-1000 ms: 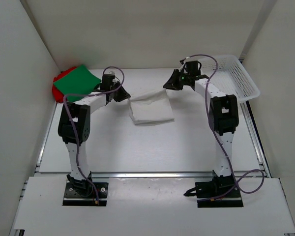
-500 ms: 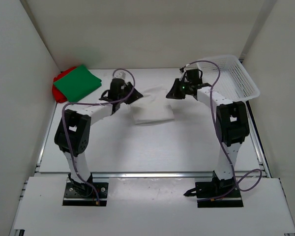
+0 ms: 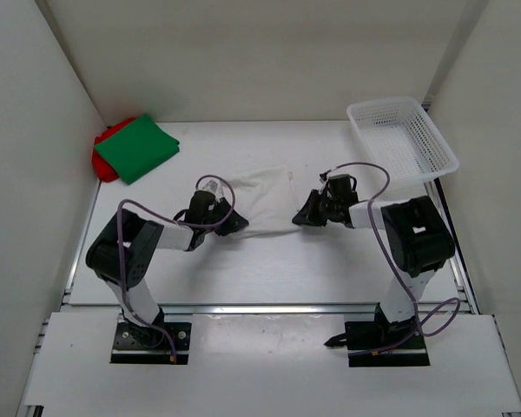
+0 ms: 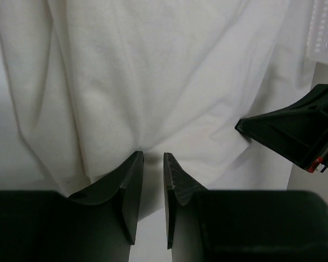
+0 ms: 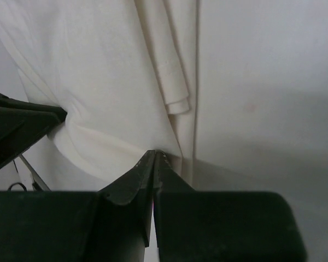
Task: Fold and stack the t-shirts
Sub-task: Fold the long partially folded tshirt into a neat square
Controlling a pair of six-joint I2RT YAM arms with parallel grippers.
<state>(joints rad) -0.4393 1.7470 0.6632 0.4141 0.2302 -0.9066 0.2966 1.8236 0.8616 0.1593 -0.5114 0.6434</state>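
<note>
Right jaws are shut at the white shirt's [image 3: 262, 193] near hem, left jaws part open; left gripper [image 4: 152, 158] and right gripper [image 5: 153, 155] should pull evenly, flattening wrinkles.

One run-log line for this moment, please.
left hand at white cloth t-shirt, grip unclear; right hand shut on its edge; folded green cloth t-shirt atop red cloth t-shirt

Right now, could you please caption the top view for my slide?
Left gripper and right gripper at near edge of white shirt; green shirt stacked on red shirt.
</note>
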